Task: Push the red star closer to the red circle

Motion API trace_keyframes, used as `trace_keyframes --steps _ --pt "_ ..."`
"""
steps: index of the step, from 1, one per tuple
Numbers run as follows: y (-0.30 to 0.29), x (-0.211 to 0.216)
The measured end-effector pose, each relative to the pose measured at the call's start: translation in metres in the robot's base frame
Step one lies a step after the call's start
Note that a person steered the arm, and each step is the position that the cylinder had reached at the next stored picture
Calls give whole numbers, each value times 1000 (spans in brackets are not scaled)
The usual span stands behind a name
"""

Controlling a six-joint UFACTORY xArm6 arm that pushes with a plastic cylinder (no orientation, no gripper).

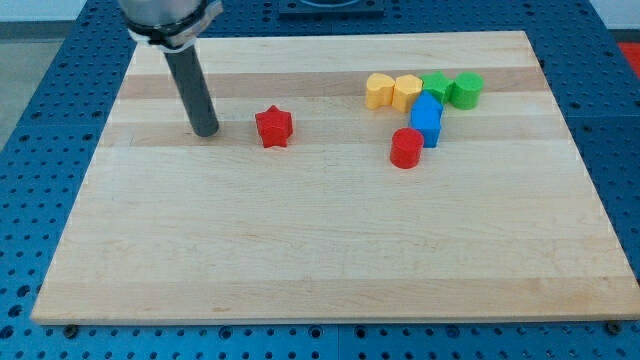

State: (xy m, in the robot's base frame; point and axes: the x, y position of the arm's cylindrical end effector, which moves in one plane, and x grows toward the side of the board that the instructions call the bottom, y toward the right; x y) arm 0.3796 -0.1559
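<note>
Landmark: the red star (273, 127), lying on the wooden board (300, 250) in its upper half.

My tip (205, 131) rests on the board to the view's left of the star, near but apart from it, at roughly the same height in the view. The red circle (406, 147) lies well to the star's right and slightly lower. Tip, star and circle thus fall almost on one line, so a rightward push, angled a little toward the view's bottom, appears suitable.

The rod stands close to upright. There is no claw: the arm ends in a bare rod with nothing to part or clamp.

Right of the star, beyond the circle: two blue blocks (427, 121), the nearer one seemingly touching the circle, though the contact is unclear; two yellow blocks (392, 91); two green blocks (452, 89).
</note>
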Motion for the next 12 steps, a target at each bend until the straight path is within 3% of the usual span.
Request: trace_keyframes --steps 6,12 --pt "140 8" --pt "144 -10"
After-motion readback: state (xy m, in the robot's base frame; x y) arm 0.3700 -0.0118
